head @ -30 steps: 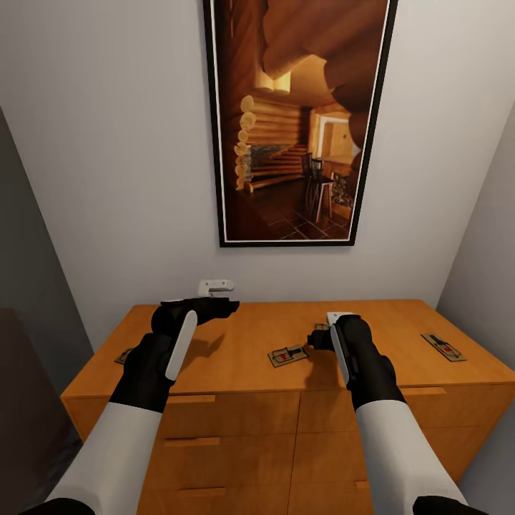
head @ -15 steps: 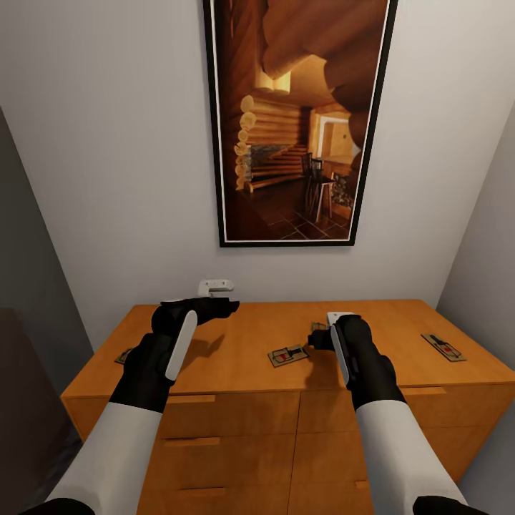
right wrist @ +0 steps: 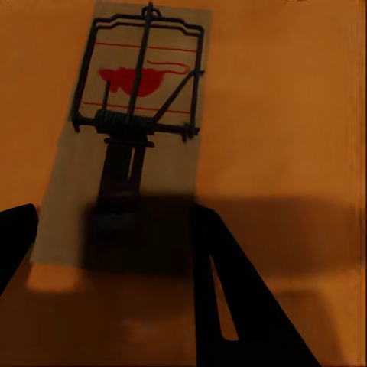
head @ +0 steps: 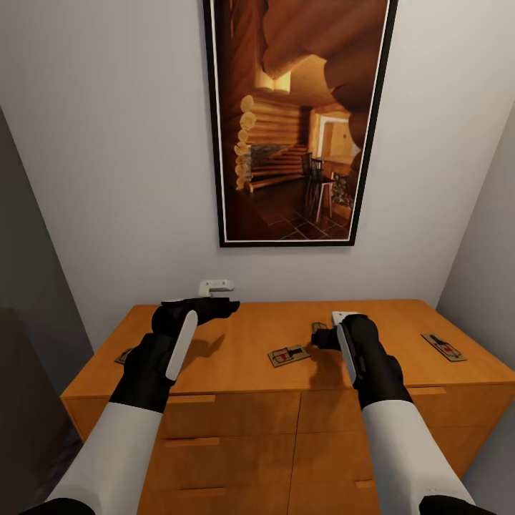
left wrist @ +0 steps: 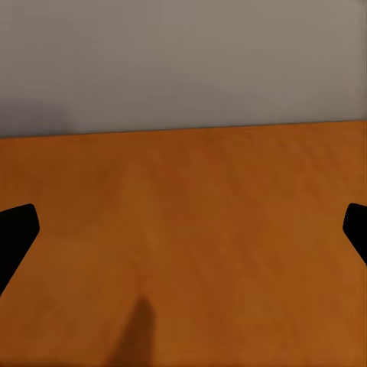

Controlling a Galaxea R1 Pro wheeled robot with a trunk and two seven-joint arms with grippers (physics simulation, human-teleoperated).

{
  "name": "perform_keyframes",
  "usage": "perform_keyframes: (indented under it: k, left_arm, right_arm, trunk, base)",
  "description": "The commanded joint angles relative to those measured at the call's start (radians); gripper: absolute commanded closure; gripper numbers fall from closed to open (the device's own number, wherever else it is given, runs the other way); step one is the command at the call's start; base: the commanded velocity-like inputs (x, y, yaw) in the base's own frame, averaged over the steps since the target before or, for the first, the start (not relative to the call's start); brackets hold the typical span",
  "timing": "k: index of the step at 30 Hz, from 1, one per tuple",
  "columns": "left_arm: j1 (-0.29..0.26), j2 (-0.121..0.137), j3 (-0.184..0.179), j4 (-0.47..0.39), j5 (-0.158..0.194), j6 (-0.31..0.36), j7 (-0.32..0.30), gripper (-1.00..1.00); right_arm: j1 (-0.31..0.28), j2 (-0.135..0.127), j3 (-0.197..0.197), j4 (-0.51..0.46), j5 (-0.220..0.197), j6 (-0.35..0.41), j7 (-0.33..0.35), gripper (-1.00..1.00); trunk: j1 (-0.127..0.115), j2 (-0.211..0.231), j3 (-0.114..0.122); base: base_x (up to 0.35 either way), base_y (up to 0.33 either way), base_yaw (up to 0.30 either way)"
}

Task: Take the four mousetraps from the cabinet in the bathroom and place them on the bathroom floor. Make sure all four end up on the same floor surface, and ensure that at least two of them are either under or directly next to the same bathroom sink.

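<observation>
Mousetraps (head: 288, 355): four, by my count, two in plain view and two partly hidden behind my arms. Cabinet (head: 243, 336): one, with a single framed picture (head: 297, 121) above it. Grippers, mine: two, the left gripper (head: 227, 307) and the right gripper (head: 316, 337).

Head cam looks down and fwd from above at the cabinet (head: 243, 343) top and wall. Left wrist cam sits low, close over bare top, facing the wall. Right wrist cam hangs very close over one mousetrap (right wrist: 126, 138). All three share that wooden top.
</observation>
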Motion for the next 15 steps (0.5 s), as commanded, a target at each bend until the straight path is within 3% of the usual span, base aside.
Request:
perform_keyframes:
  k: [1,2,15]
  left_arm:
    - [-0.001,0.000,0.000,-0.001,0.008,0.004,0.006,-1.00]
    - [-0.001,0.000,0.000,-0.001,0.008,0.004,0.007,-1.00]
    - [-0.001,0.000,0.000,-0.001,0.008,0.004,0.007,-1.00]
  right_arm:
    - [0.000,-0.008,-0.005,0.018,0.041,0.003,-0.003,1.00]
    - [0.000,-0.083,-0.021,-0.330,0.040,0.003,0.002,1.00]
    - [0.000,-0.089,-0.022,-0.377,0.040,0.003,0.002,1.00]
  trunk:
    - [0.000,-0.001,-0.001]
    - [0.000,-0.001,-0.001]
    - [0.000,-0.001,-0.001]
  base:
    - [0.000,0.000,0.000]
    - [0.000,0.000,0.000]
    - [0.000,0.000,0.000]
